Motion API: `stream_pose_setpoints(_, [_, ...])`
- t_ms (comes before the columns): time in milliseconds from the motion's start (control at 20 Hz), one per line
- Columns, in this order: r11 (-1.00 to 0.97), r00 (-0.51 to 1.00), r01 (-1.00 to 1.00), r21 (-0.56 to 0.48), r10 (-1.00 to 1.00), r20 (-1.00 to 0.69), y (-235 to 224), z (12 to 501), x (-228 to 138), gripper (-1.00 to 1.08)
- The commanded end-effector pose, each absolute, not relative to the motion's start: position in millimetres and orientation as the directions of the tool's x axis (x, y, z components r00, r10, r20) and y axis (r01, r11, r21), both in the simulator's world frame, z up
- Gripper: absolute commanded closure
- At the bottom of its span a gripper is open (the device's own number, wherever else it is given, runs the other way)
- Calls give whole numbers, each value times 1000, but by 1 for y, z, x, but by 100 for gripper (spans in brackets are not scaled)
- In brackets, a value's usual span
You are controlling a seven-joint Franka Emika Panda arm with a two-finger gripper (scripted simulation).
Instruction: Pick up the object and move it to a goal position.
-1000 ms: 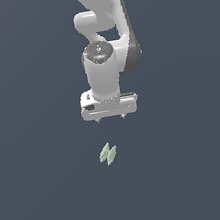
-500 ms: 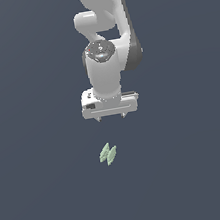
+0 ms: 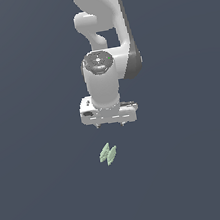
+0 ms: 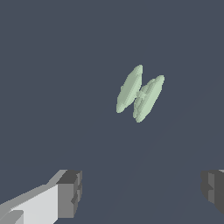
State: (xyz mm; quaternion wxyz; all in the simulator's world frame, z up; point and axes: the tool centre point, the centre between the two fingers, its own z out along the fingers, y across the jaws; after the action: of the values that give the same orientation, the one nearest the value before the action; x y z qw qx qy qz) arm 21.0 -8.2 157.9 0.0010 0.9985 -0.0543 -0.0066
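Observation:
The object (image 3: 108,154) is a tiny pale green piece made of two pointed, leaf-like lobes side by side, lying on the dark grey floor. In the wrist view the object (image 4: 140,93) lies ahead of the fingers, apart from them. My white gripper (image 3: 110,124) hangs above the floor, a little behind the object and slightly toward the exterior view's right. It is open, with wide empty space between its two dark fingertips (image 4: 70,193).
The white arm (image 3: 103,42) rises from the gripper toward the top of the exterior view. A plain dark grey floor (image 3: 45,194) surrounds everything.
The gripper has crept slightly lower and toward the exterior view's left over the last second. The object has not moved.

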Motion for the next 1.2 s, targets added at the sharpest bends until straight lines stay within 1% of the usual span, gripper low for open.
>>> stream_pose_setpoints(0, [-987,987,-160,2,-160,-12,-12,150,31,-92])
stream_pose_setpoints(550, [-909,909,-416,0,-416,-4,-33,107,78,-92])
stream_pose_setpoints(850, [-876,876,-483,0,-483,-1,-38,93,89,-92])
stream_pose_setpoints(1150, [-868,868,-496,0,-496,-1,-40,90,91,-92])
